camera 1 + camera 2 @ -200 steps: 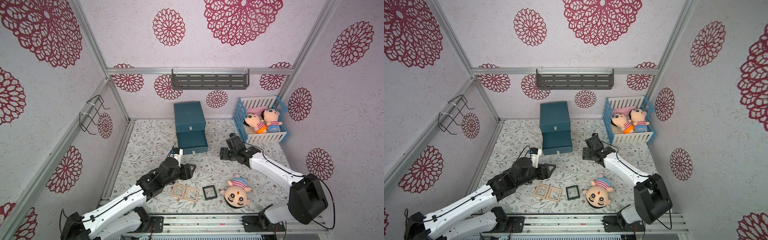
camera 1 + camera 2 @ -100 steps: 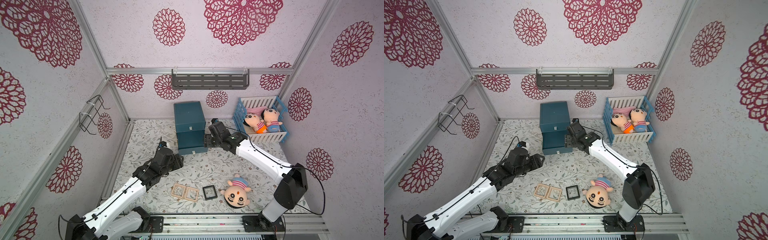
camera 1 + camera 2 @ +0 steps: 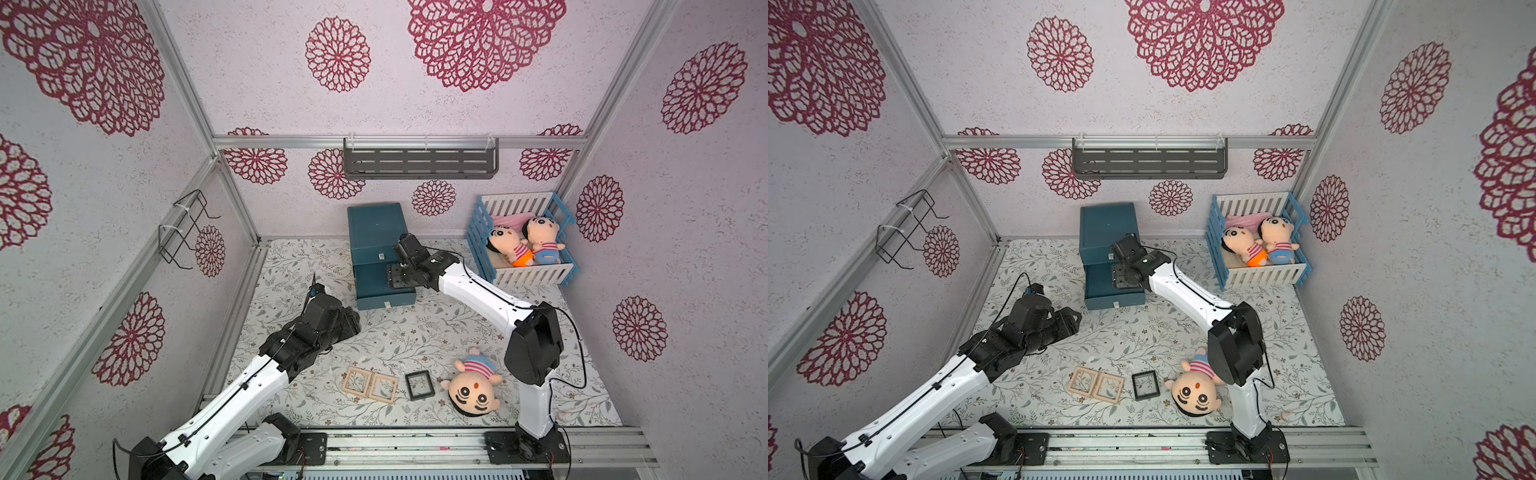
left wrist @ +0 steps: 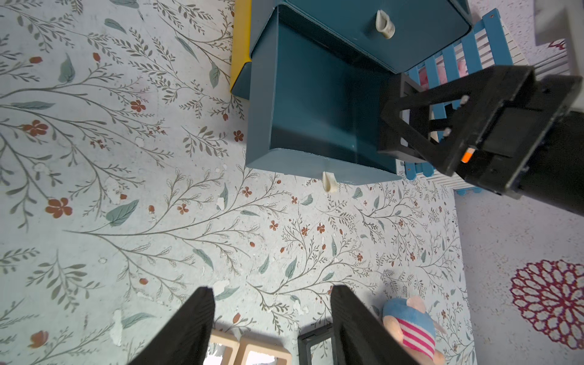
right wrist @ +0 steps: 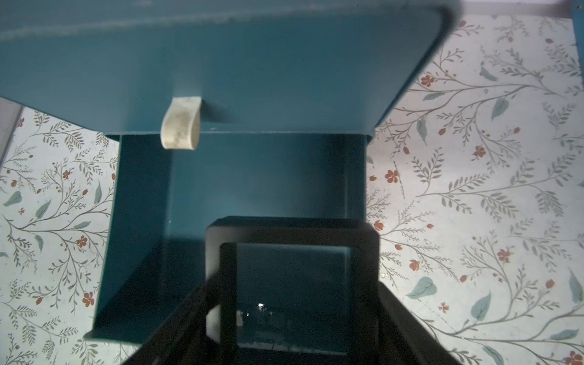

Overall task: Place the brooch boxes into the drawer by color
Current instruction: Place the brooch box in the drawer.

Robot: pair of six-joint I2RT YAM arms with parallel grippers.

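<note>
Progress looks partial. The right claw (image 3: 401, 277) is clamped on a dark-framed brooch box (image 5: 290, 229) with a clear centre, held just above the pulled-out lower drawer (image 3: 384, 298) of the blue cabinet (image 3: 376, 224) and not yet set down. As far as the left wrist view shows, that drawer's floor is bare. Three more boxes lie on the table (image 3: 415, 332) near its front edge. Two wood-coloured boxes (image 3: 370, 385) touch side by side, and a black box (image 3: 419, 385) lies just beside them, with a plush doll (image 3: 473, 390) next to it. The left claw (image 4: 271, 289) hangs over the table between the cabinet and these boxes, its jaws apart and empty. So, by my reading, this placement needs finishing and at least three boxes are left to sort. The upper drawer (image 4: 410, 31) is shut, so whether any boxes are stowed inside cannot be told. The held box looks greyish in both top views but nearly black in the right wrist view, so its colour is uncertain. The claw hides its lower edge and the drawer floor beneath it. In the left wrist view the frame edge cuts off the table boxes.
</note>
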